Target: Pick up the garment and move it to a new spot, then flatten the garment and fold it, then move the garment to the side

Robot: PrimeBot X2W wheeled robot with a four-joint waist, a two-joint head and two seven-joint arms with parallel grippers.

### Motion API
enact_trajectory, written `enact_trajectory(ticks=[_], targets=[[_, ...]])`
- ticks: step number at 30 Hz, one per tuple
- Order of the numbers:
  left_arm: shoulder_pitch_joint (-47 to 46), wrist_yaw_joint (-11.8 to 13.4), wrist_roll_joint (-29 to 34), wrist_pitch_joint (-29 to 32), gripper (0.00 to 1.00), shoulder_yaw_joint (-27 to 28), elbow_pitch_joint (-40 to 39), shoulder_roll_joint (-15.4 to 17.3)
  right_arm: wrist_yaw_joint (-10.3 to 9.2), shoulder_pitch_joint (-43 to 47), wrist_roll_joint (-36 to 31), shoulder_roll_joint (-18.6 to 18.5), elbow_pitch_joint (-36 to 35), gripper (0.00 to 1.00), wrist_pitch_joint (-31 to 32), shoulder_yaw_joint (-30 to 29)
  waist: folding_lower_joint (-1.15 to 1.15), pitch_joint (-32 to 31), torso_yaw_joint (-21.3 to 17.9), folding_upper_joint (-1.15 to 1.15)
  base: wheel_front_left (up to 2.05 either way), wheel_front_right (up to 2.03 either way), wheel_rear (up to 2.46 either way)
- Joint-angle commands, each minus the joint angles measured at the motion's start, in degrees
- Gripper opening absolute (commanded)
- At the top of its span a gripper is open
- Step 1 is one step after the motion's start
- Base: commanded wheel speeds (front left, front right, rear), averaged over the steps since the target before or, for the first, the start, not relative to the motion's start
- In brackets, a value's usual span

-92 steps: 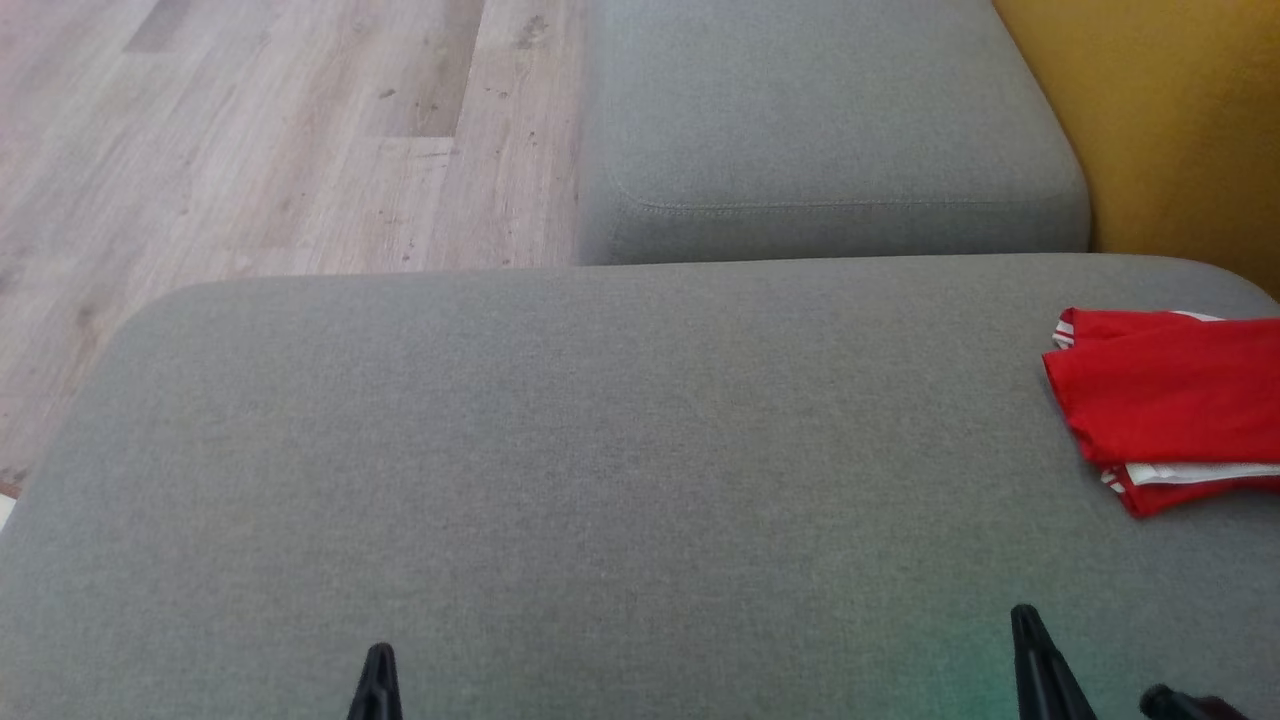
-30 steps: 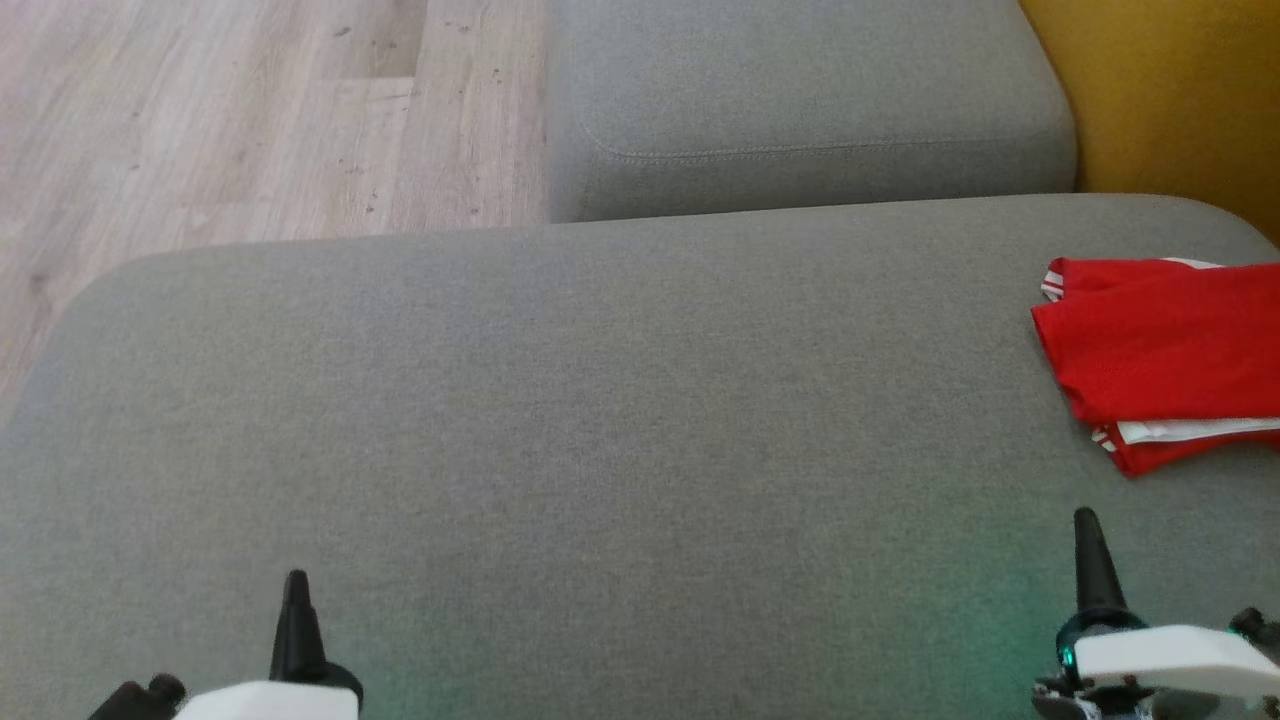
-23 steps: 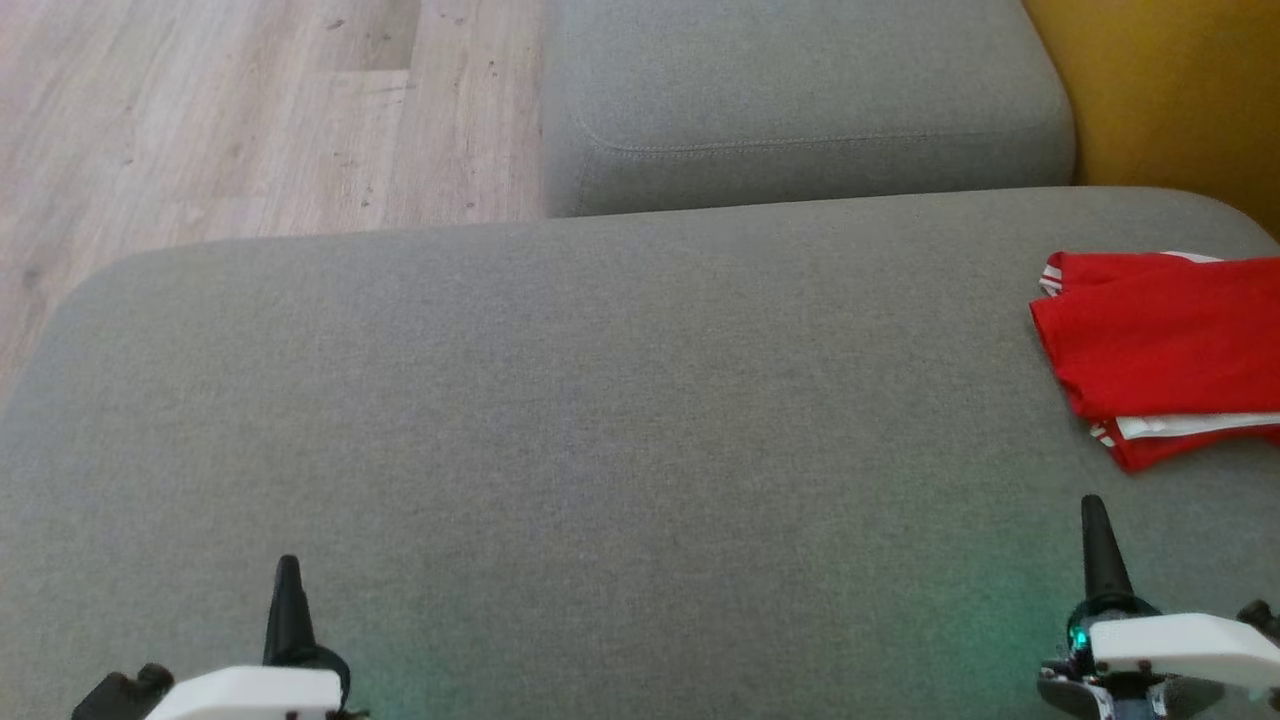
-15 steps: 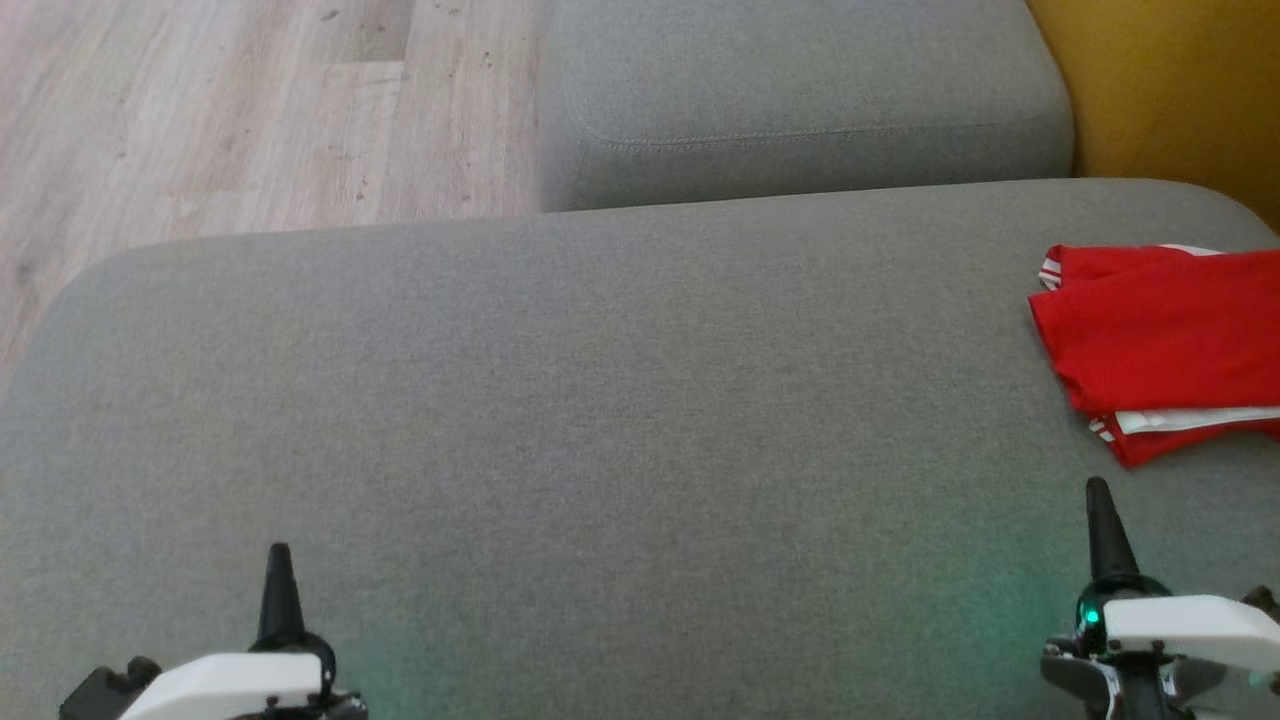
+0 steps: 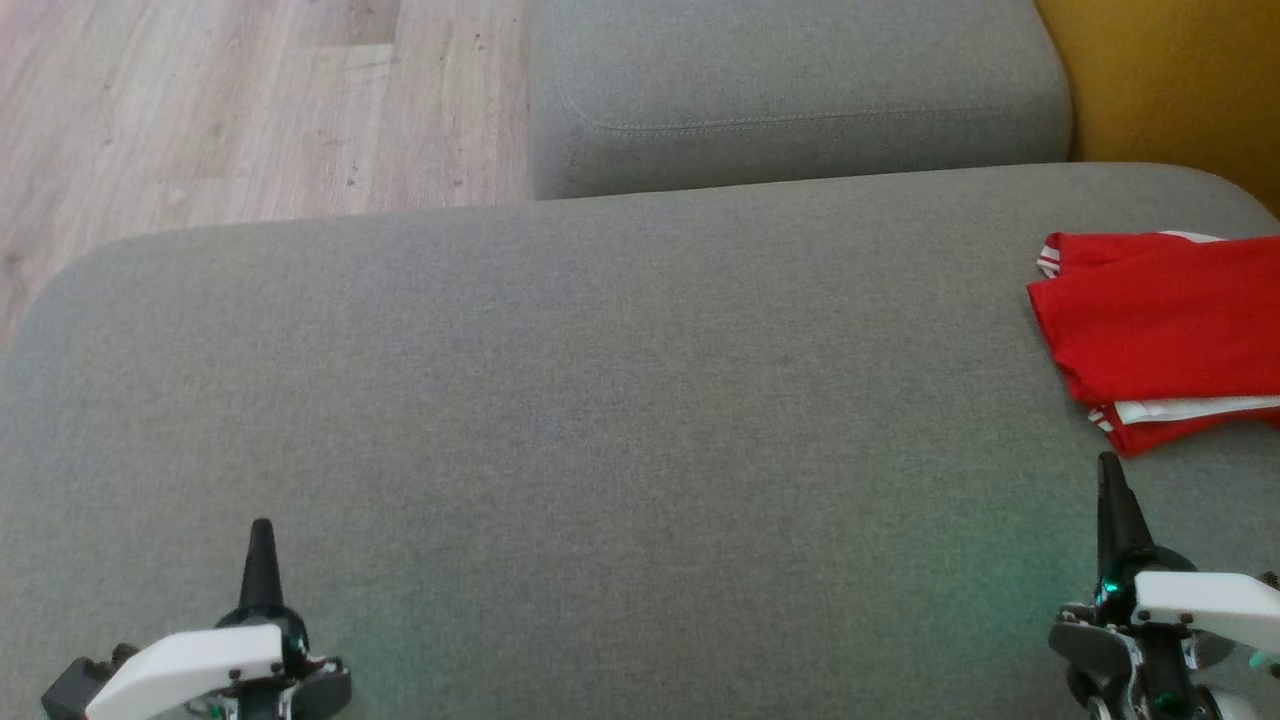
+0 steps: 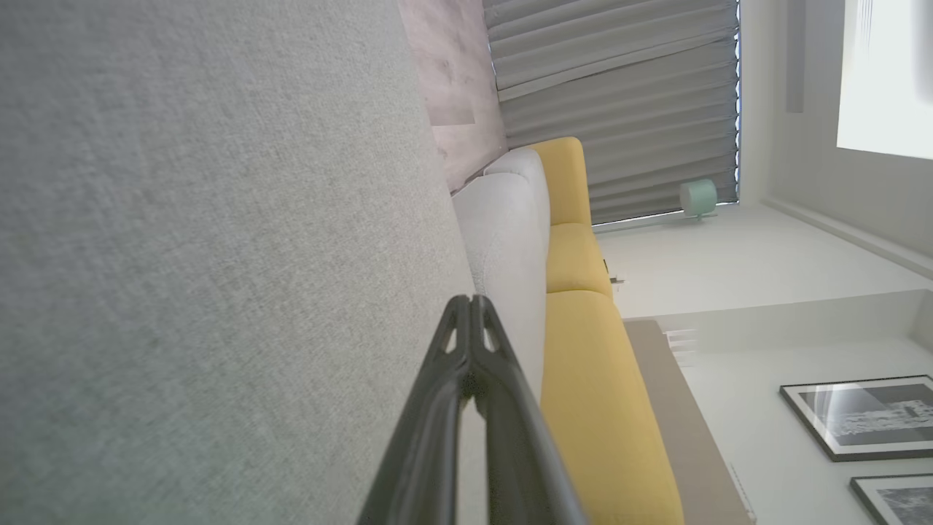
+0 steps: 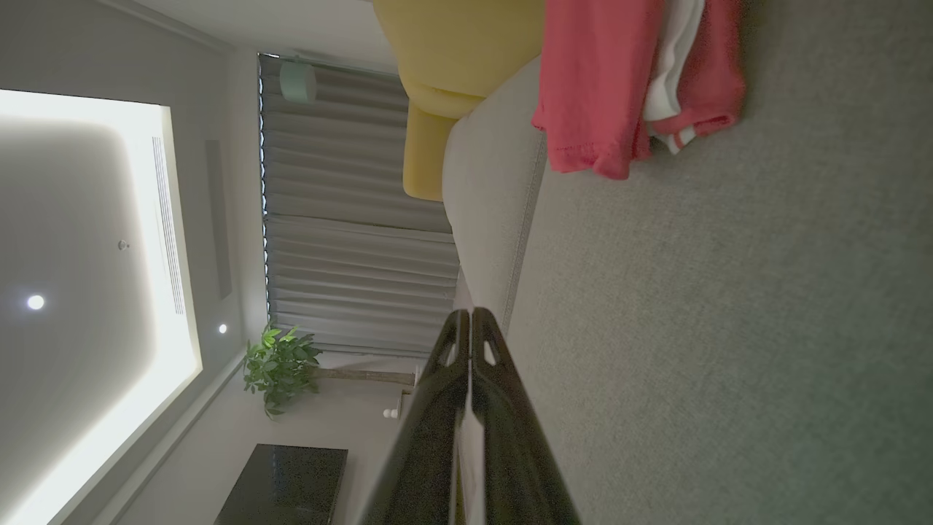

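Observation:
A folded red garment (image 5: 1160,325) with white trim lies at the far right of the grey cushion (image 5: 620,400), partly cut off by the frame edge. In the right wrist view the garment (image 7: 619,80) sits at the top, off ahead of the fingers. My right gripper (image 5: 1110,475) hovers just below the garment in the head view, fingers together and empty; its tips (image 7: 470,315) meet. My left gripper (image 5: 261,535) is at the lower left over bare cushion, shut and empty, tips (image 6: 471,302) touching.
A second grey cushion (image 5: 800,90) lies behind the near one. Yellow upholstery (image 5: 1170,80) rises at the back right. Wooden floor (image 5: 230,100) lies beyond the cushion's left and far edges.
The head camera has tilted, sliding the scene up the picture and bringing more of both arms into view. The garment lies as before. Both grippers stay shut.

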Motion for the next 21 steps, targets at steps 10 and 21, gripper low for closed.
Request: enact_trajectory(ticks=[10,21], targets=[[-5.5,-1.6,-8.1,2.2,0.0,3.7,-0.8,0.5,0.2,-5.3,7.9,-1.2,-1.1,0.0,2.1,-0.2,0.0,0.8,-0.4,0.0,0.0,0.0,0.0],[-6.5,-2.1,-11.2,3.1,0.0,4.7,-0.4,0.4,0.21,-6.3,11.0,-1.1,-0.9,0.0,3.0,-0.8,0.0,1.1,-0.6,0.0,0.0,0.0,0.0]])
